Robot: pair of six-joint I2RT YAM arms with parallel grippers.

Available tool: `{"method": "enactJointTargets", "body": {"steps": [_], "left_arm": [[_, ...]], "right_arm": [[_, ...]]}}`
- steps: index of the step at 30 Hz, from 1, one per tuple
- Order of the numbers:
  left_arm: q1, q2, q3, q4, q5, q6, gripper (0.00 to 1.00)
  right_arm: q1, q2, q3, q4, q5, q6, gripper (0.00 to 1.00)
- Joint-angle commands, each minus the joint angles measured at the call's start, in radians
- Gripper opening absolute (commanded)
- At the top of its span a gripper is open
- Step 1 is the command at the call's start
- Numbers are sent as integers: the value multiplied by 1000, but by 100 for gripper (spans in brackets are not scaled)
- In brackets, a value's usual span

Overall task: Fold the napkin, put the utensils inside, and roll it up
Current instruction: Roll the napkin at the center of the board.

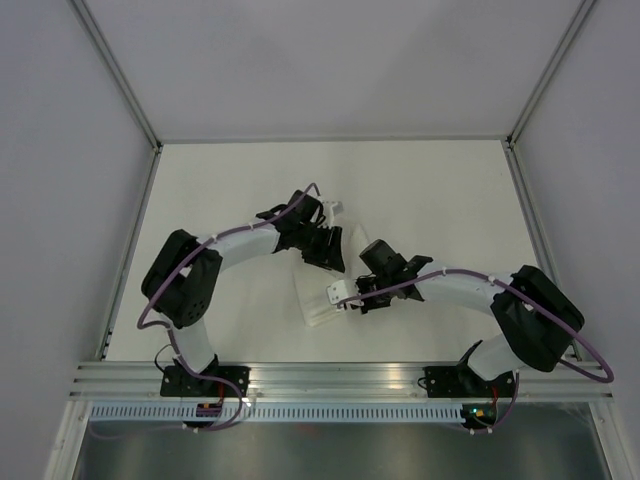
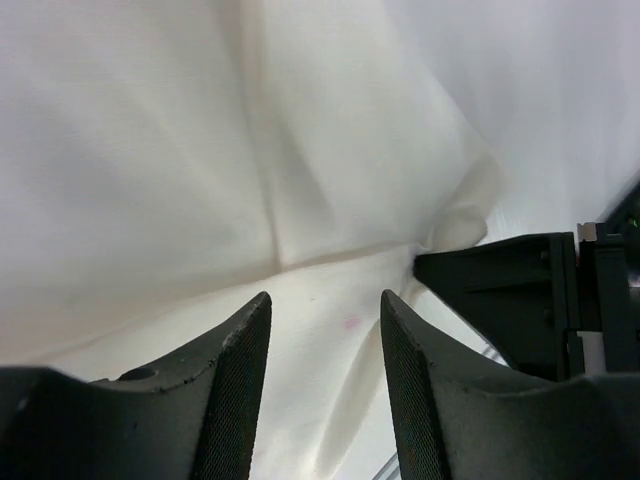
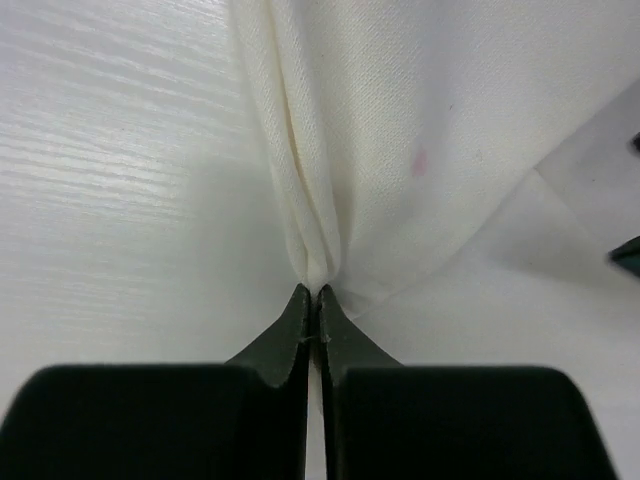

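The white napkin [image 1: 318, 303] lies bunched on the table between both arms. My right gripper [image 1: 347, 299] comes at it from the right. In the right wrist view, that gripper [image 3: 316, 290] is shut on a gathered fold of the napkin [image 3: 400, 130], pinched at the fingertips. My left gripper [image 1: 330, 258] hangs just above the napkin's far side. In the left wrist view, the left gripper [image 2: 325, 300] is open over the creased napkin [image 2: 330, 150], with nothing between its fingers. The right gripper's dark finger [image 2: 500, 290] touches the cloth close by. The utensils are hidden.
The off-white table [image 1: 420, 190] is walled by grey panels on three sides, with metal rails [image 1: 130, 250] at the left and right edges. Both arm bases sit at the near edge. The two grippers are close together over the napkin.
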Motion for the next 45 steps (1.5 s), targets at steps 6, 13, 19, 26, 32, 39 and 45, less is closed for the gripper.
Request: {"method": "enactJointTargets", "body": {"steps": [6, 13, 19, 26, 32, 39, 45], "left_arm": [[44, -332, -213, 170, -385, -169, 55], [48, -656, -472, 354, -577, -179, 59], [4, -839, -603, 459, -588, -71, 60], [-173, -1011, -705, 564, -815, 30, 63], [-320, -954, -653, 531, -849, 189, 64], [-530, -698, -502, 451, -952, 324, 65], [-582, -511, -382, 396, -921, 412, 67]], "right_arm": [[-78, 149, 178, -309, -163, -21, 0], [-158, 312, 411, -567, -275, -104, 0], [-184, 457, 572, -745, -320, -162, 1], [-216, 660, 782, -999, -384, -226, 0], [-219, 750, 876, -1073, -392, -220, 0], [-224, 813, 904, -1086, -384, -199, 0], [-224, 827, 898, -1067, -377, -179, 0]]}}
